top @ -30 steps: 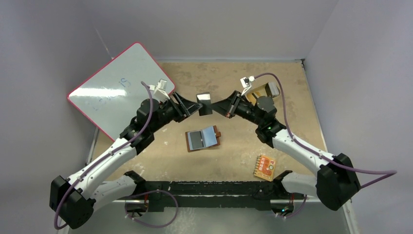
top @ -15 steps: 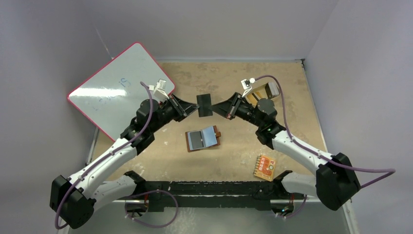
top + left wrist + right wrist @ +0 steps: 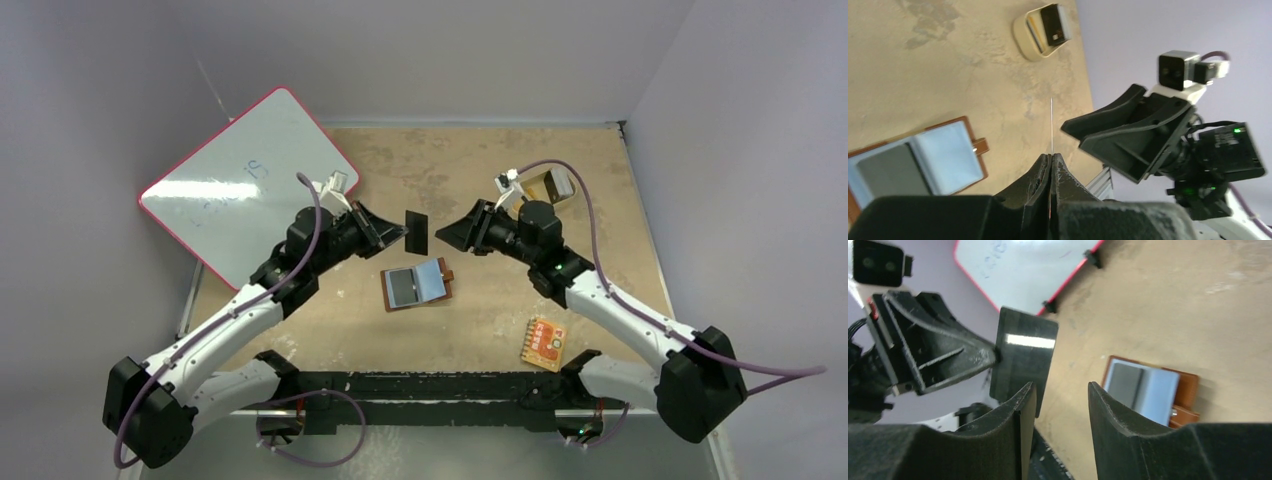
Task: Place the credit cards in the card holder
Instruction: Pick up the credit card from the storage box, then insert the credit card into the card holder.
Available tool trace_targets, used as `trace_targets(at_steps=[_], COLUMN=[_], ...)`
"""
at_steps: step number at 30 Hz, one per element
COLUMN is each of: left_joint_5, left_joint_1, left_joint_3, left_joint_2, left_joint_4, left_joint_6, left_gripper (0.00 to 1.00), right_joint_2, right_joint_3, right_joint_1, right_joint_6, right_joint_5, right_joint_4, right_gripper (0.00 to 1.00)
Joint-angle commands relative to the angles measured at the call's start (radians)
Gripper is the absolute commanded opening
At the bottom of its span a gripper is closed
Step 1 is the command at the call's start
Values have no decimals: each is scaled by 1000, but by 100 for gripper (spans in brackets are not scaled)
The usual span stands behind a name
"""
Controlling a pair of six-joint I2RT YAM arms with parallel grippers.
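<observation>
- Your left claw [image 3: 403, 229] is clamped on one black credit card [image 3: 417, 233], pinching it by the edge nearest that arm.
- From the left wrist, you see its fingertips [image 3: 1060, 172] pressed together, with the card edge-on as a thin line rising from between them.
- The card is held in the air above the bench [image 3: 600, 200], just on the far side of the card holder [image 3: 418, 285]. A bright glare stripe runs across its face in the right wrist view.
- Your right claw [image 3: 444, 231] faces the card from the other side, with its fingers spread apart and nothing between them. The top view shows a small gap between its tips and the card.
- The card holder lies open and flat on the bench between your two arms. Its bluish-grey pockets face up and its snap tab points toward the right arm's side.
- A tan dish [image 3: 548, 186] sits at the far right beside the right arm, with something dark in it.
- An orange-red spiral notebook lies at the near right.
- A red-edged whiteboard [image 3: 240, 185] lies at the left.
</observation>
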Motion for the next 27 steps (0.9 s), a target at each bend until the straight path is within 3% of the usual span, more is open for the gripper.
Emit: trace_targets(at_steps=[1, 8, 16, 22, 27], left_joint_5=[-30, -20, 21, 53, 56], left_joint_1=[-1, -1, -1, 0, 0], left_joint_3=[-44, -116, -186, -219, -227], left_joint_2=[12, 76, 148, 181, 209], left_joint_4=[-50, -43, 9, 63, 94], left_joint_6=[52, 44, 25, 9, 0], left_gripper=[0, 0, 0, 0, 0], right_joint_2=[13, 181, 353, 440, 493], right_joint_3=[56, 100, 187, 215, 212], right_joint_1=[2, 28, 97, 117, 119], right_joint_6=[-130, -211, -270, -292, -321], right_joint_5=[126, 158, 224, 295, 267], right_joint_4=[-165, -257, -324, -361, -334], right_gripper=[46, 49, 39, 38, 31])
